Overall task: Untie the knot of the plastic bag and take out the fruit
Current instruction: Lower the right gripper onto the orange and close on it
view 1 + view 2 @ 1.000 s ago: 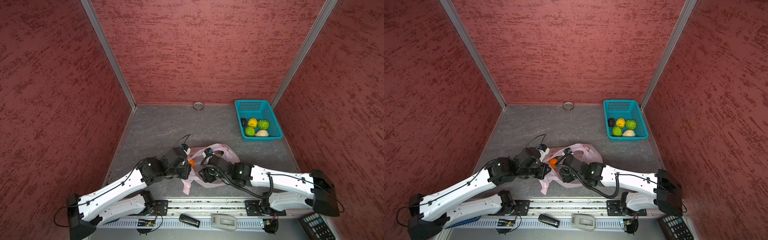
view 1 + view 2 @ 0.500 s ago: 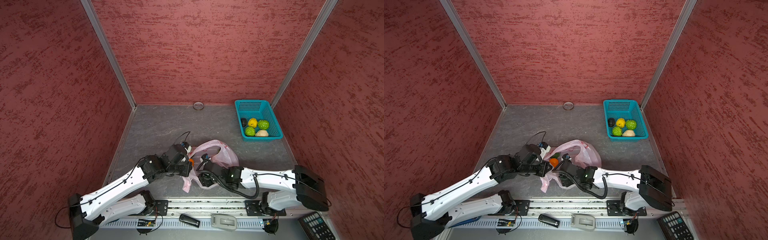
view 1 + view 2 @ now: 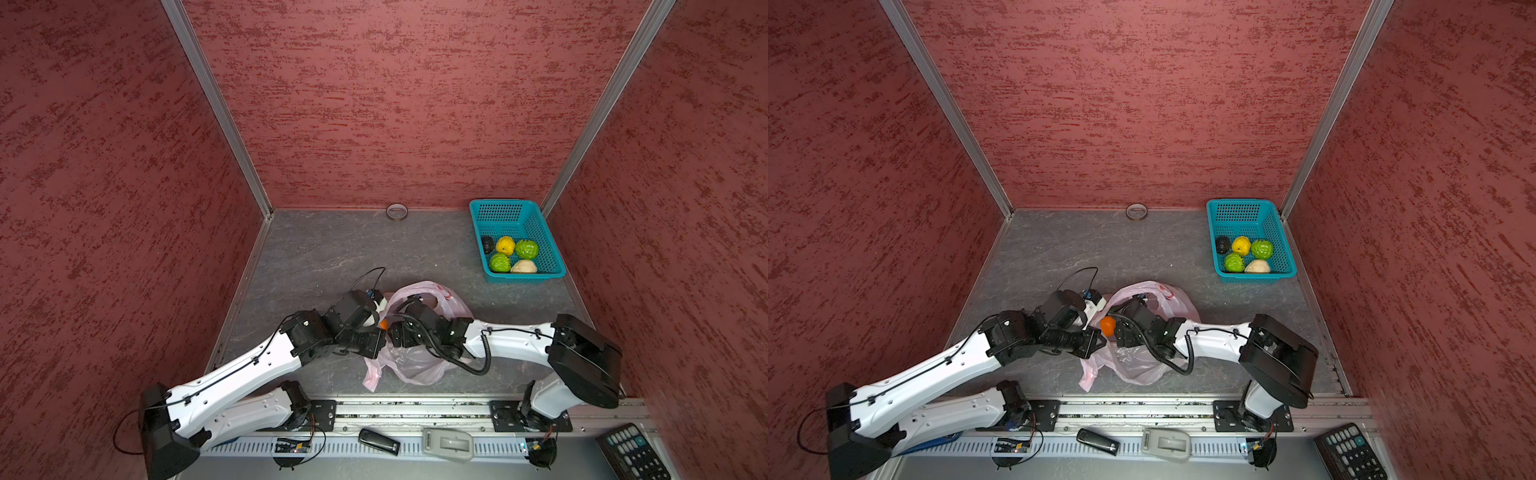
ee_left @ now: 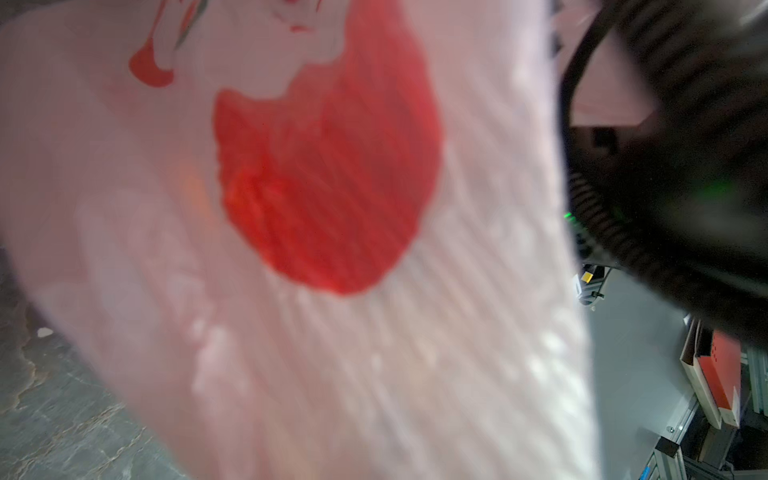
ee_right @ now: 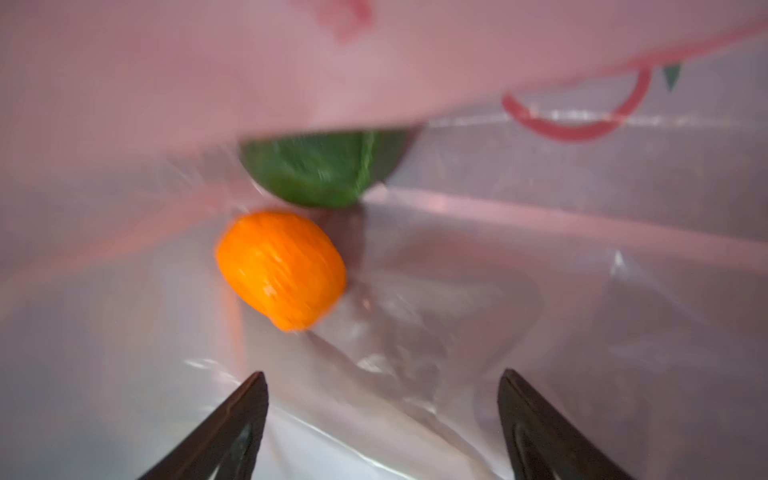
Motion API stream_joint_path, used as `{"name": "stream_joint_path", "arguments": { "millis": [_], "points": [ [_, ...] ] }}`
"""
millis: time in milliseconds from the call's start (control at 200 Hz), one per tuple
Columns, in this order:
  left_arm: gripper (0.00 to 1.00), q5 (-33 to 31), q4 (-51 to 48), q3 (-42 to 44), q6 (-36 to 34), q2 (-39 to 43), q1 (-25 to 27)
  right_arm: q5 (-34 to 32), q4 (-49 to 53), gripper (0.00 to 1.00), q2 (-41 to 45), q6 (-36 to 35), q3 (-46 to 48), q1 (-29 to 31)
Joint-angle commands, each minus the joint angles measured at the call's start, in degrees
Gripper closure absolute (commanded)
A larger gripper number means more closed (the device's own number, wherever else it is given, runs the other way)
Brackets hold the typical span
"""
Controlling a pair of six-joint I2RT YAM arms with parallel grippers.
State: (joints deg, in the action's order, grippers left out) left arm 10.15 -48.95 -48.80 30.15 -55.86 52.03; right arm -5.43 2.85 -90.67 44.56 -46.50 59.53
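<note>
Right wrist view: you are looking into the open mouth of the plastic bag [image 5: 540, 324]. The right claw [image 5: 382, 374] is released. Its two dark fingertips [image 5: 241, 415] stand spread wide at the near edge, with only clear film between them and nothing gripped. Just ahead, off toward one fingertip, an orange fruit [image 5: 280, 270] lies on the bag's lower wall. Close behind it, a dark green fruit [image 5: 320, 170] is half hidden under a drooping pink fold.

The step in hand looks like picking up the orange fruit. To do it well, first shift the claw sideways until the fruit sits centred between the fingertips. Then move forward low along the film, and close only once both tips are past the fruit's widest part. Loose film could bunch between a tip and the fruit, and the fold overhead could sag onto the claw.

In both top views the bag [image 3: 415, 365] lies on the grey surface [image 3: 324, 257] between the two arms. It is well apart from the teal basket [image 3: 525, 277] at the far right, which holds five more fruits [image 3: 527, 249].

The left claw [image 3: 1099, 341] sits at the bag's edge, clenched. Pink plastic with red print fills its wrist view, so you cannot tell whether it pinches the bag. No knot shows anywhere.
</note>
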Motion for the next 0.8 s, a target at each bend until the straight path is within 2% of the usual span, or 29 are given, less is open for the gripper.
{"name": "stream_joint_path", "arguments": {
  "millis": [0,245,431,797],
  "points": [
    [1.00,-1.6,-2.5,0.8,0.4,1.4,-0.3,0.0,-3.7,0.07,-0.1,3.6,-2.0,-0.2],
    [1.00,-5.3,-6.4,0.3,2.2,1.8,-0.5,2.4,-5.8,0.04,-3.3,5.0,-3.8,-0.2],
    [1.00,-4.9,-7.1,0.3,2.2,1.7,-0.6,3.3,-7.8,0.04,-6.6,6.2,-5.6,-0.1],
    [1.00,-3.5,-6.8,1.5,1.7,1.5,-0.7,1.5,-1.9,0.03,-15.8,5.8,-14.8,0.3]
  ]
}}
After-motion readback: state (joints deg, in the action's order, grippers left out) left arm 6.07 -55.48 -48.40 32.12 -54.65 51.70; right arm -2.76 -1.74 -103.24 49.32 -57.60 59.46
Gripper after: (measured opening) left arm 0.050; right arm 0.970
